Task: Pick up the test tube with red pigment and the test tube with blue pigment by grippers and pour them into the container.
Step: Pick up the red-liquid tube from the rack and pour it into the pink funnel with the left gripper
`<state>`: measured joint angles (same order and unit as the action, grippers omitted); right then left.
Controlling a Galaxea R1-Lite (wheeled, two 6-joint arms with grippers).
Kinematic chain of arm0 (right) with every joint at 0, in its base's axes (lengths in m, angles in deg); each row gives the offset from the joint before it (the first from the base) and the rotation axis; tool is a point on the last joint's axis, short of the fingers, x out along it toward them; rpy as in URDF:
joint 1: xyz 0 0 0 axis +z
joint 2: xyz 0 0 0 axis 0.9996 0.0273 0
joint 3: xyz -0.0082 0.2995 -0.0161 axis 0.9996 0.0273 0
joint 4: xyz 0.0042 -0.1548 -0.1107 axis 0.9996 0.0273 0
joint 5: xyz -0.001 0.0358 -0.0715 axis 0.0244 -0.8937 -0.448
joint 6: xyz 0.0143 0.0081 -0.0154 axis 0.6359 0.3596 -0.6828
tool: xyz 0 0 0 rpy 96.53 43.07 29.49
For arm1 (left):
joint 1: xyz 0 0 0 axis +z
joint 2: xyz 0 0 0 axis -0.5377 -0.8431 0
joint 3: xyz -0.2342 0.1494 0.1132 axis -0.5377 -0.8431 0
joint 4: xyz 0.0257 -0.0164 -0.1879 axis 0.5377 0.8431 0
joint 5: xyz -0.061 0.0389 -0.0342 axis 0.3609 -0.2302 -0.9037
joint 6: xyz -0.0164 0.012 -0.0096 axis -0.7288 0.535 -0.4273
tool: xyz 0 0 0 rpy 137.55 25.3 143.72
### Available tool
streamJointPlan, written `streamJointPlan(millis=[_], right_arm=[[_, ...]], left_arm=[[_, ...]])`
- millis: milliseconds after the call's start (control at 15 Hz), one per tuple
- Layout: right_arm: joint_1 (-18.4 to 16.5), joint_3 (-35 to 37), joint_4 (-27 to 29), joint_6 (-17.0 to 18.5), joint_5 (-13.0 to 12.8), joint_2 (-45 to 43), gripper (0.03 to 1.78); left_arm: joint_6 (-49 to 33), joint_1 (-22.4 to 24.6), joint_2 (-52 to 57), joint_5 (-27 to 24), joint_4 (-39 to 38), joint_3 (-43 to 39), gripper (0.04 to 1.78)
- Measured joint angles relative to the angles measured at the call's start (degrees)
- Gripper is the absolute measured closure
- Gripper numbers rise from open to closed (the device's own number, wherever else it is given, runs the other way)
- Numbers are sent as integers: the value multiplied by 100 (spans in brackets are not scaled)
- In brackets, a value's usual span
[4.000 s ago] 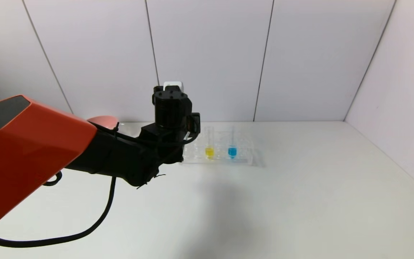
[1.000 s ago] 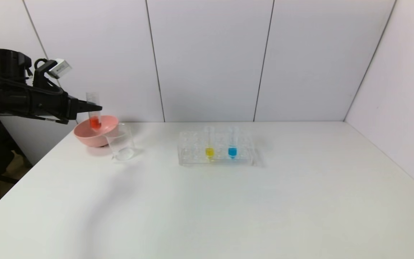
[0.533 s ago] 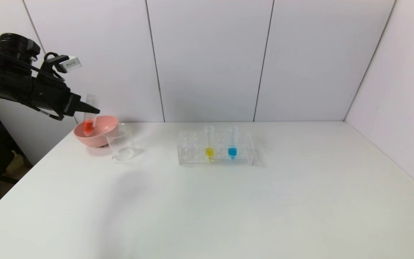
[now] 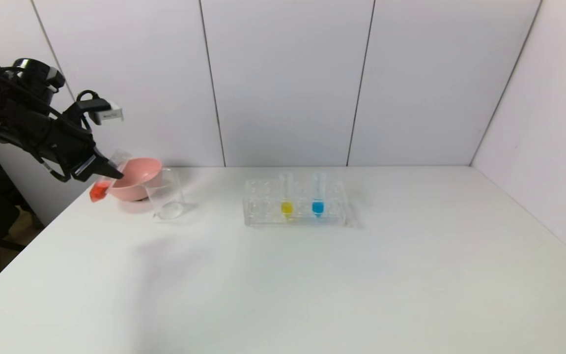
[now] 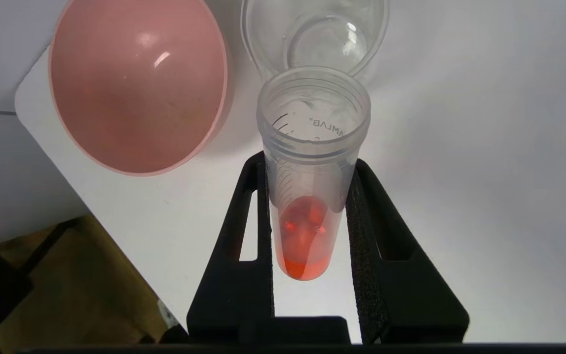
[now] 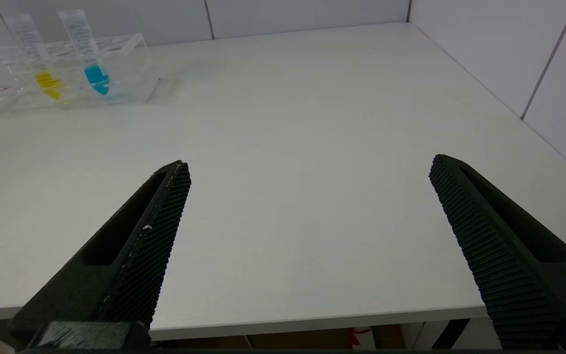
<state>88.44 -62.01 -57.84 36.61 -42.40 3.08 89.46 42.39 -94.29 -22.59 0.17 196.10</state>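
The left pincer (image 4: pixel 107 169) clamps the test tube with red pigment (image 4: pixel 106 177), tilted, mouth toward the container (image 4: pixel 166 194) at its 3 o'clock beside the pink bowl (image 4: pixel 140 172). The test tube with blue pigment (image 4: pixel 318 194) stands in the rack (image 4: pixel 263 216) on the counter (image 4: pixel 361 275). The right pincer (image 6: pixel 307 196) hangs spread wide, empty, at the counter's near edge.

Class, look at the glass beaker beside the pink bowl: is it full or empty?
Empty. The container shows a clear bare bottom, and the red pigment sits in the test tube in the left end effector.

A pink bowl (image 4: pixel 138 178) sits at the white worktop's (image 4: pixel 312 285) far left corner. A clear tube rack (image 4: pixel 295 209) stands mid-worktop, holding a yellow-liquid tube (image 4: pixel 286 196).
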Motion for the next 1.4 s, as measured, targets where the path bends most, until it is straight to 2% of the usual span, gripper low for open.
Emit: streamJointPlan(millis=[267,667,1200,1400], right_arm=[[0,0,0,0,0,0,4],[0,0,0,0,0,0,4],[0,0,0,0,0,0,4],[0,0,0,0,0,0,4]], left_arm=[[579,-173,-60,551,-39,61,136],[805,-653,-273,1347,-474,158,136],[1334,-962,-540,2423,-817,183,136],[1635,-1005,-579,2521,-847,183,136]])
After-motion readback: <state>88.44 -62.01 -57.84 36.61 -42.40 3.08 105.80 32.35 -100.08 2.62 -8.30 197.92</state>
